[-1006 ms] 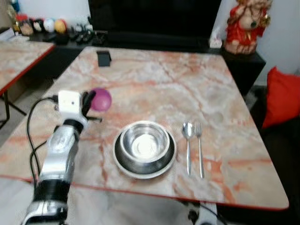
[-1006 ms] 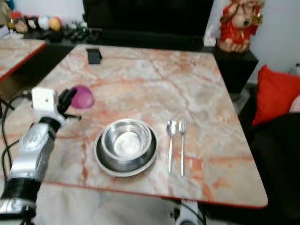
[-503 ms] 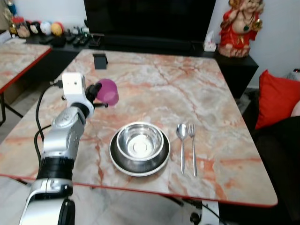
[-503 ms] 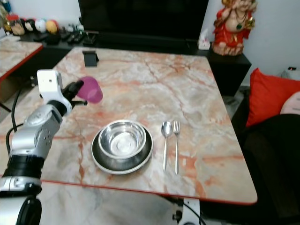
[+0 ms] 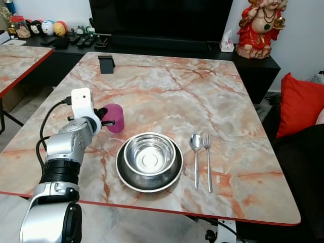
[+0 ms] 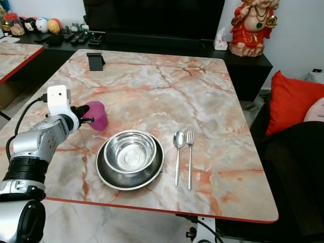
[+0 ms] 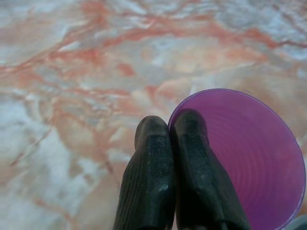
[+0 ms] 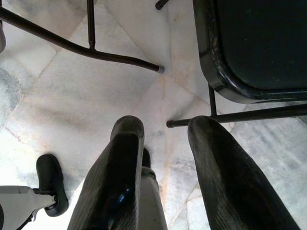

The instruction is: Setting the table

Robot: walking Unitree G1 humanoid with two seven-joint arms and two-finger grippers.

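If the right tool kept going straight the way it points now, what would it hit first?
Most likely the pale tiled floor. The right tool, fingers apart, hangs pointing down, with bare tile beyond it. The dark chair legs and seat lie off to the sides, though depth is hard to judge.

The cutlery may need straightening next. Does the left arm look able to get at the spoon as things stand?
Probably not right away: the left claw is shut on the purple cup's rim, and the steel bowl on its plate sits between it and the spoon.

No text, label, brand, number or sign can be read on anything shown in these views.
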